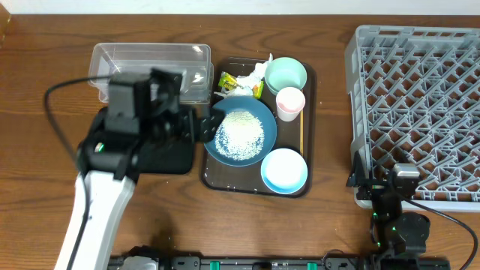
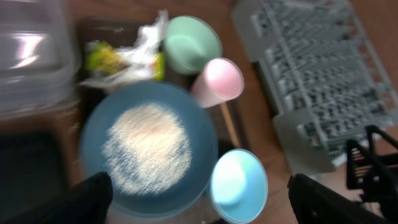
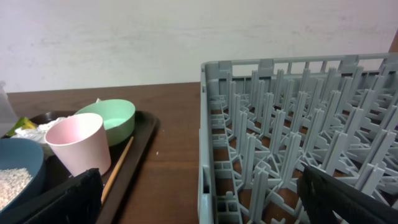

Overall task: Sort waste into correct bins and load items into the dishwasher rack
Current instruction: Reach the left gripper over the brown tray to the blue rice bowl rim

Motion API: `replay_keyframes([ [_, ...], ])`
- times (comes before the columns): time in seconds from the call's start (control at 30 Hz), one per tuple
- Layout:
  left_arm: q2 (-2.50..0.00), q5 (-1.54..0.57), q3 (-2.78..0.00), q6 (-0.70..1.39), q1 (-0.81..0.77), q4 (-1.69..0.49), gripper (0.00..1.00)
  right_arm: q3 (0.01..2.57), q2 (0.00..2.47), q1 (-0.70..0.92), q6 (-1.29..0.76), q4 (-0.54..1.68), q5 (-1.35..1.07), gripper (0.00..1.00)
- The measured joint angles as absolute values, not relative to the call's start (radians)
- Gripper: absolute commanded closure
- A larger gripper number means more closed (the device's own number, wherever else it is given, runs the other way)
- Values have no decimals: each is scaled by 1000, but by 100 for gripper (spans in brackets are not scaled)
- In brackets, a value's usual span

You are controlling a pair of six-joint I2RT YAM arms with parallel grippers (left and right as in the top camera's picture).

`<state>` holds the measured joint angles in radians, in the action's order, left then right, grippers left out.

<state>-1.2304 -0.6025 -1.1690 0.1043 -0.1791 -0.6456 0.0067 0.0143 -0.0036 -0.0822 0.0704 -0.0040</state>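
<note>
The left gripper (image 1: 204, 126), spread wide and holding nothing, is hovering over the blue plate (image 1: 262, 120), which is carrying rice (image 1: 238, 133). Beyond it the pink cup (image 1: 290, 101), mint green bowl (image 1: 286, 73) and wrappers (image 1: 229, 81) are sitting unsorted on the serving tray (image 1: 214, 180). The right gripper (image 3: 200, 205), equally wide and empty, is facing the unloaded dishwasher rack (image 3: 292, 124) just ahead.

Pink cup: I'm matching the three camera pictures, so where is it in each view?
Overhead: pink cup right of centre, near the top, just below the mint green bowl.
Left wrist: pink cup upper middle, blurred, up and right of the blue plate.
Right wrist: pink cup lower left, in front of the mint green bowl.
Shared landmark: the mint green bowl, beside it in all three.
</note>
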Motion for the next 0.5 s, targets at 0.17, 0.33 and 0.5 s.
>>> replay_keyframes([
  [0.17,-1352,-432,-1190,136,-351,-672,8,7,14,-4,-82,70,-4,1],
  [0.33,-1510,-114,-1313,157,-590,-789,8,7,14,-4,-82,70,-4,1],
  [0.5,-1689,59,-1480,159,-697,-863,8,7,14,-4,-82,70,-4,1],
])
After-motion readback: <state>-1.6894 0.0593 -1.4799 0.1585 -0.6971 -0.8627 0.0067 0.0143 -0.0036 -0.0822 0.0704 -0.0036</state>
